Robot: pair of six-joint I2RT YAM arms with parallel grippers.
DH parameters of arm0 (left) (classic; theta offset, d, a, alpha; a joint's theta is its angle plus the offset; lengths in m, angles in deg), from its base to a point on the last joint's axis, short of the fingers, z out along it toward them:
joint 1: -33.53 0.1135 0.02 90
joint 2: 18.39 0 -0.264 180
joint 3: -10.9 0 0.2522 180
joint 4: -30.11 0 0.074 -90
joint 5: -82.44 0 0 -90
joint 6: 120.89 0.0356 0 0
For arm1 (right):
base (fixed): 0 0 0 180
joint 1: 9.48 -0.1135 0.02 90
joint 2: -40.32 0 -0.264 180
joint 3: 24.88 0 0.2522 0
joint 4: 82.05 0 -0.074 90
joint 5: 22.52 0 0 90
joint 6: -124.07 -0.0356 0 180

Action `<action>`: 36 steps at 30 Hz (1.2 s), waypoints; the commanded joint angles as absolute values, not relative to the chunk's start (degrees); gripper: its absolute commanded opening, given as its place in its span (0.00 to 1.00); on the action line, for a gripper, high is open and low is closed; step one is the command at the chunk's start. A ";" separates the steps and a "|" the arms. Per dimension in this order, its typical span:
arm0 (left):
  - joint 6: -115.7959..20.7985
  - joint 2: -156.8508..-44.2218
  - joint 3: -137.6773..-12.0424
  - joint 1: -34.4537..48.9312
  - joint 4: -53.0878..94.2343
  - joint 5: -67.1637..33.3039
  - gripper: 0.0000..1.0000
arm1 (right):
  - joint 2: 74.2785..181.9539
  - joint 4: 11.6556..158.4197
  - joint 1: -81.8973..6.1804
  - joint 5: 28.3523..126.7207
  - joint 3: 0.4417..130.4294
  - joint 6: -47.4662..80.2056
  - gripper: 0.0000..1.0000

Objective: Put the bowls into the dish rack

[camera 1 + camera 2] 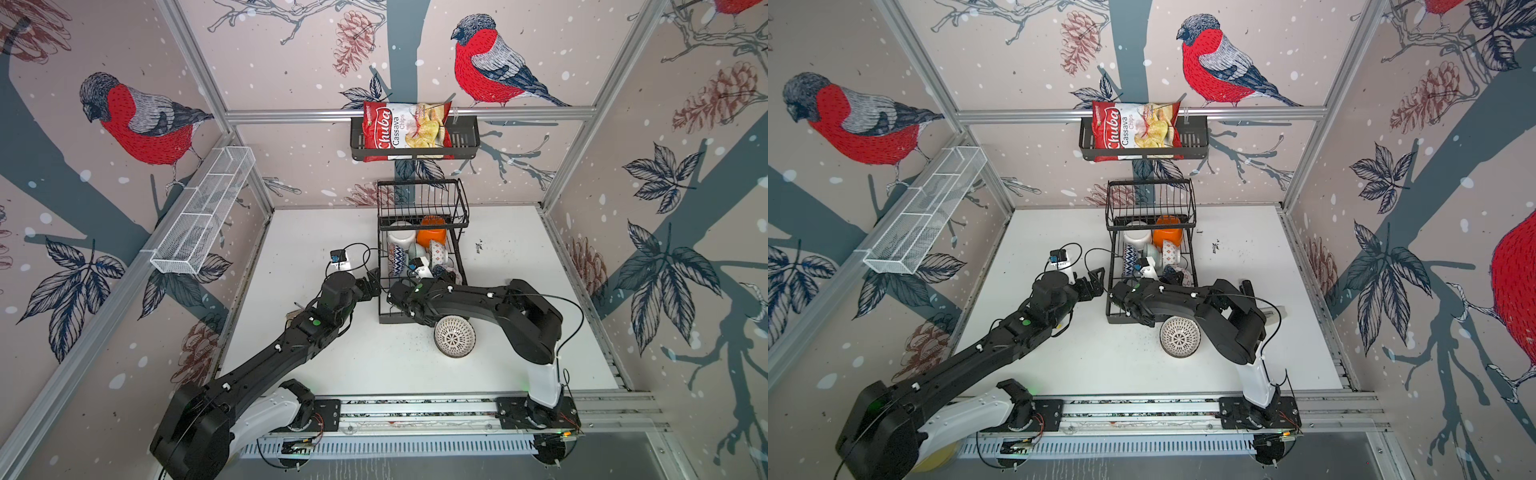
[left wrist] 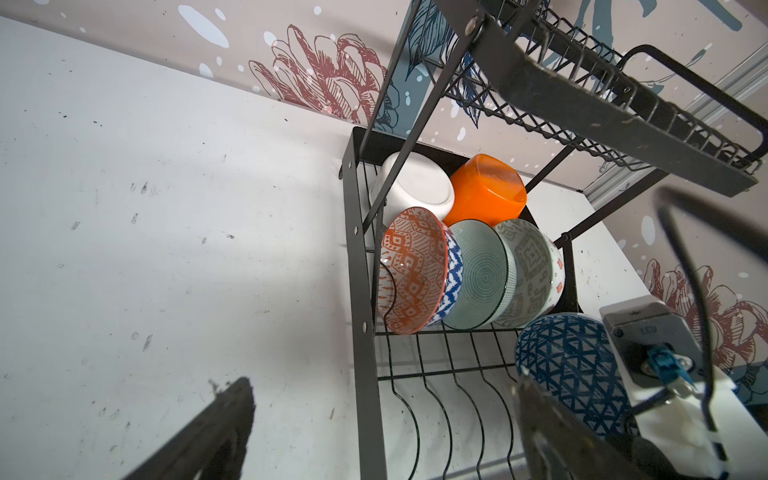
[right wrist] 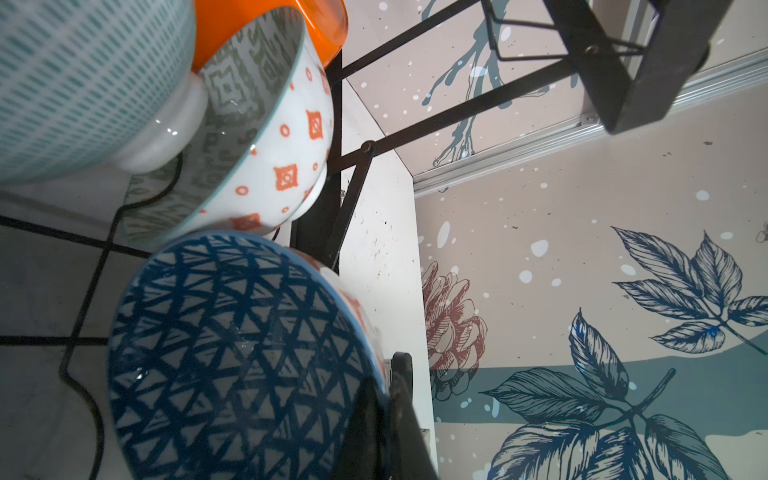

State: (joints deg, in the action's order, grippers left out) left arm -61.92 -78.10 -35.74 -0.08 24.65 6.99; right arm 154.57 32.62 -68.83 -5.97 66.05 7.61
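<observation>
Blue bowl (image 3: 232, 353): on edge inside rack (image 2: 359, 257), right side, just in front of grey-patterned bowl (image 3: 257, 137); whether resting on divider wires (image 2: 432, 399), cannot tell.
Right gripper (image 3: 384, 372): pinched on blue bowl's rim, one finger inside, one outside.
Bowl face: turned toward rack's left side, like the row behind it.
Left gripper (image 1: 1096, 282): jaws wide, empty, just outside rack's left wall.
Loaded: white bowl (image 2: 415, 187) and orange bowl (image 2: 486, 187) at rack's back; three patterned bowls (image 2: 478, 276) standing in a row before them.
Not loaded: lattice bowl (image 1: 454, 336) on table (image 1: 332, 353), by rack's front right corner, under right arm (image 1: 478, 299).
Nearer arm for it: right, by position.
Next step, likely: settle blue bowl between wires, then let go.
Risk: bowl rolling or tipping once freed.
</observation>
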 commanded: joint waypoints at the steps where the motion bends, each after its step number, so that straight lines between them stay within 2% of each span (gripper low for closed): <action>1: -60.78 -78.01 -35.56 0.07 26.25 6.33 0.96 | 155.87 34.68 -69.32 -0.67 66.36 7.74 0.00; 14: -60.99 -77.94 -35.08 0.42 26.72 5.96 0.96 | 157.28 35.38 -71.10 1.92 67.63 8.93 0.00; 22: -61.30 -77.69 -34.56 0.47 26.98 5.92 0.96 | 157.65 32.66 -71.24 2.32 68.77 6.02 0.11; 36: -61.39 -77.26 -33.71 0.57 27.52 6.03 0.96 | 157.65 31.12 -71.91 3.06 69.54 3.81 0.21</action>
State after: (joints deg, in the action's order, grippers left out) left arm -61.37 -77.18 -33.75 0.47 24.82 6.40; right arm 157.15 29.34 -71.69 -4.02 69.15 5.43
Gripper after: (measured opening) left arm 0.964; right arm 0.206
